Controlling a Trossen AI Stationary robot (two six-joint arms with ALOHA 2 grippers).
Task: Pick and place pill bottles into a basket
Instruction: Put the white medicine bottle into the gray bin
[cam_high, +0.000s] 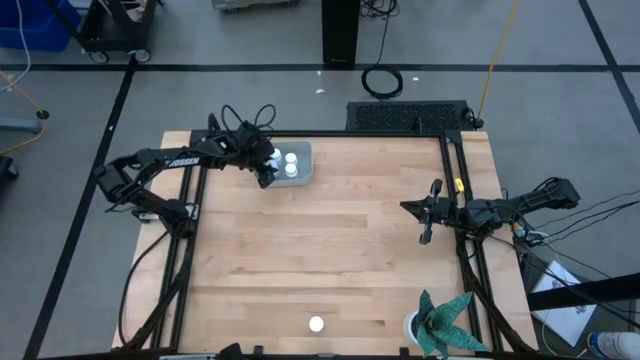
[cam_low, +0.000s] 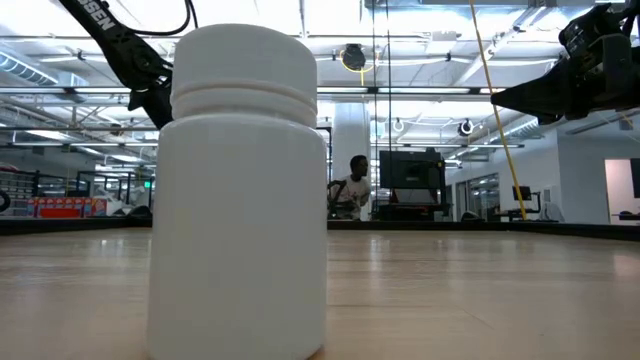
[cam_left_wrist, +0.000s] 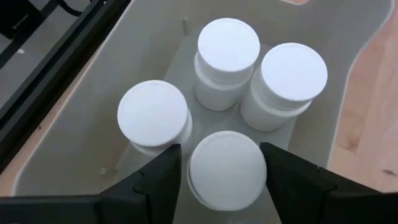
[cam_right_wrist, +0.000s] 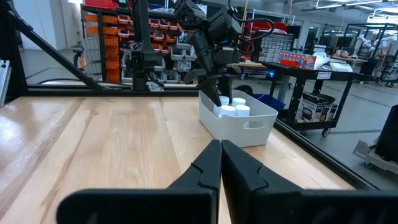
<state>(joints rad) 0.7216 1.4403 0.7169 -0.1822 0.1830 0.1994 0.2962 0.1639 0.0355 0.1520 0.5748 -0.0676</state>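
The grey-blue basket stands at the table's far edge, left of centre. Three white pill bottles stand upright on its floor. My left gripper points down into the basket and is part open around another bottle next to them. It also shows in the right wrist view. One more bottle stands on its base near the table's near edge, and it looms large in the low view. My right gripper is shut and empty at the table's right side. My left gripper has the bottle between its two fingers, not yet closed, which are on opposite sides of the cap. The fingers come from above, pointing down. The bottle is upright inside the basket; the cap hides whether its base rests on the floor.
A white pot with a green plant stands at the near right corner. Dark frame rails run along the table's sides. Bare wood lies between the basket and the lone bottle. A person sits far behind the table.
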